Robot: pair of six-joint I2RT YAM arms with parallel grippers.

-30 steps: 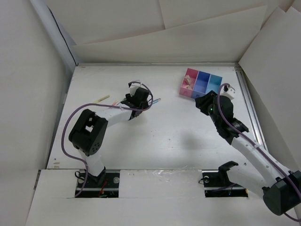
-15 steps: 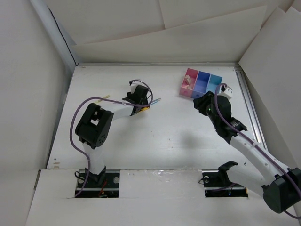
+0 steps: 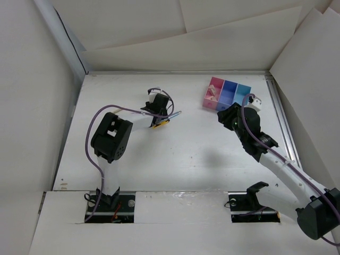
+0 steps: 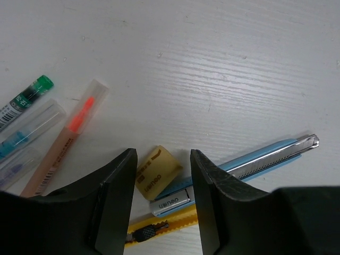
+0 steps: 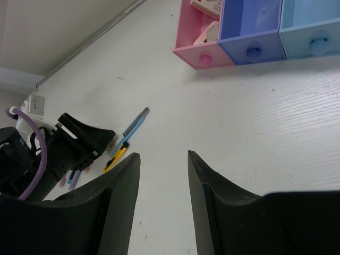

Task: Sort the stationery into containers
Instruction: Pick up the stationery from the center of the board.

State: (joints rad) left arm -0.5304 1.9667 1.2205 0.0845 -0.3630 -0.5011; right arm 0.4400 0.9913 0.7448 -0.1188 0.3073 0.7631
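We judge the sort barely begun: the pink bin (image 5: 191,53) already holds a couple of pale blocks (image 5: 208,6), while the dark blue bin (image 5: 249,42) and light blue bin (image 5: 313,38) look bare as far as we can see into them. Most of the stationery lies well apart from the bins, in a cluster under the left arm. There the left gripper (image 4: 161,159) is spread wide, its jaws straddling a beige eraser (image 4: 158,171) without clasping it. Just beside the eraser lie a light-blue cutter-like pen (image 4: 265,155) and a yellow item (image 4: 162,226). Further off lie a pinkish pen (image 4: 64,143), a green-capped pen (image 4: 29,93) and clear-capped pens (image 4: 32,125). The right gripper (image 5: 163,159) hangs released and empty, near the bins. By our reckoning every piece in the cluster is left to sort. The left fingers cover the near ends of several pens, the bins' far sides are cut off in the right wrist view, and from above the cluster is too small for us to count
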